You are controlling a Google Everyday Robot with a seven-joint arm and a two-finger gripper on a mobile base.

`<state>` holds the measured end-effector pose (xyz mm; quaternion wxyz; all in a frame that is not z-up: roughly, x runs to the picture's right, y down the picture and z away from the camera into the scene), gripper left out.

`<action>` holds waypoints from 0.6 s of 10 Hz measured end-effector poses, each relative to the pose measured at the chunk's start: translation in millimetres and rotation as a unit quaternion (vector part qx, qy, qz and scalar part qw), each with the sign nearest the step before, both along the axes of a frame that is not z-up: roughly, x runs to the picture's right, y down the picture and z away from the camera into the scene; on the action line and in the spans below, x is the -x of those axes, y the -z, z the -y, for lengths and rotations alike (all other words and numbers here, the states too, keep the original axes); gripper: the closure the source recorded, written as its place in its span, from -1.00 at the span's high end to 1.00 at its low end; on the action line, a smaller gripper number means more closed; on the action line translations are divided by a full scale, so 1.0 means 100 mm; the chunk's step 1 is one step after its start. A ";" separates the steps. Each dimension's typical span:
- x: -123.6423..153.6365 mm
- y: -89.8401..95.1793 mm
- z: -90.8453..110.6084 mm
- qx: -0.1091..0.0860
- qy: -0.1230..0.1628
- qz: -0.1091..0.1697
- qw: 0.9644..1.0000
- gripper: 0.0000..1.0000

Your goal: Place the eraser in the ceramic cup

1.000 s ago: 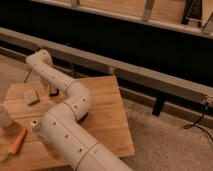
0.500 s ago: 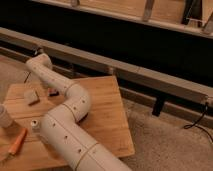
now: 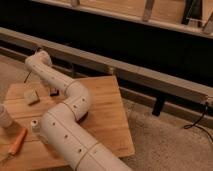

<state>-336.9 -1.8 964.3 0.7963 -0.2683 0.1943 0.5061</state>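
Nothing moved: gripper (image 3: 52, 91) low beside eraser (image 3: 31, 96), well apart from ceramic cup (image 3: 3, 118).

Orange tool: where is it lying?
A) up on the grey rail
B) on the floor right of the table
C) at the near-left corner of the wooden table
C: the orange tool lies at the wooden table's near-left corner, while the gripper is over the table's far-left part.
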 end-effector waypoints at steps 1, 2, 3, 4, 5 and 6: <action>-0.01 0.04 0.05 -0.002 0.001 -0.002 1.000 -0.41; -0.02 0.08 0.09 -0.003 0.001 -0.003 1.000 -0.52; -0.03 0.12 0.14 -0.006 0.000 -0.003 1.000 -0.75; -0.04 0.14 0.16 -0.006 0.002 -0.004 1.000 -0.94; -0.05 0.17 0.19 -0.008 0.002 -0.005 1.000 -1.00; -0.05 0.20 0.22 -0.009 0.002 -0.006 1.000 -1.00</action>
